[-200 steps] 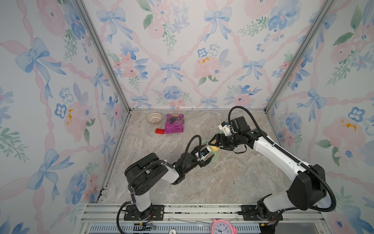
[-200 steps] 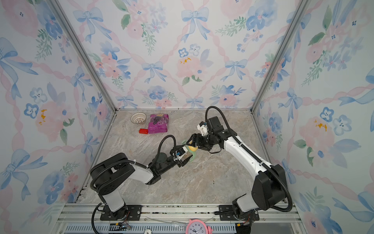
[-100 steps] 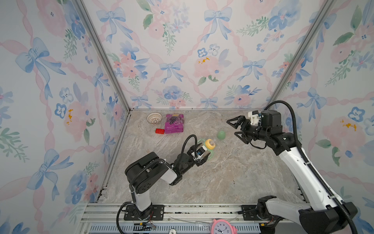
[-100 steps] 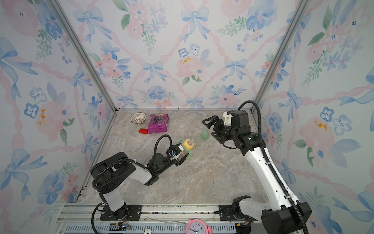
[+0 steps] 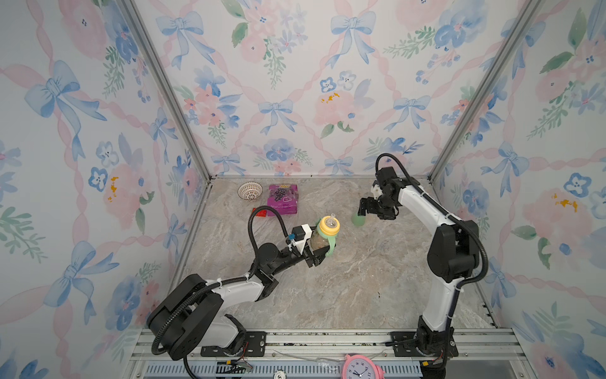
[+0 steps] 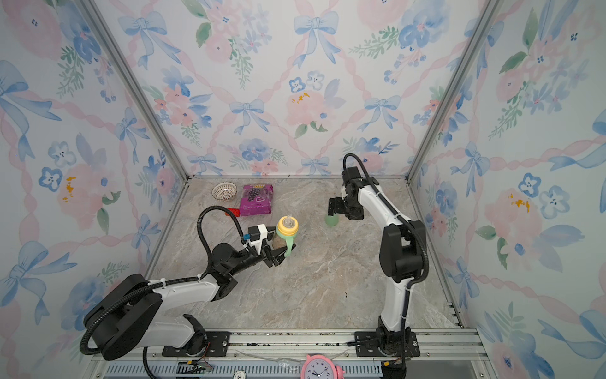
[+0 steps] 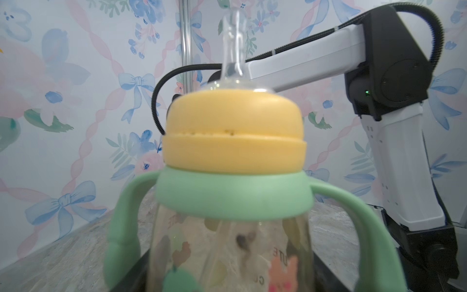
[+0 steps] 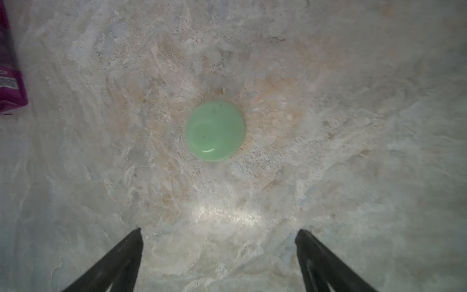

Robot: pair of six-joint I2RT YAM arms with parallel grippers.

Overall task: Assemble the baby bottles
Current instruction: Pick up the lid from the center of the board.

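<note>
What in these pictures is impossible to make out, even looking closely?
- Where the left gripper presses the bottle: left wrist view, hidden by the bottle itself.
- The bottle's printed words: same view, blurred and cut off by the lower edge.
- The dome cap's inside: right wrist view, only its rounded top shows.
- Small red object: top views, too small, partly behind the cable.
- Purple packet: right wrist view, cut off by the edge.

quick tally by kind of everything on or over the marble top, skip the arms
baby bottle, yellow ring and nipple on: 1
mint-green dome cap, loose: 1
white perforated bowl: 1
purple packet: 1
small red piece beside the packet: 1
total: 5
</note>
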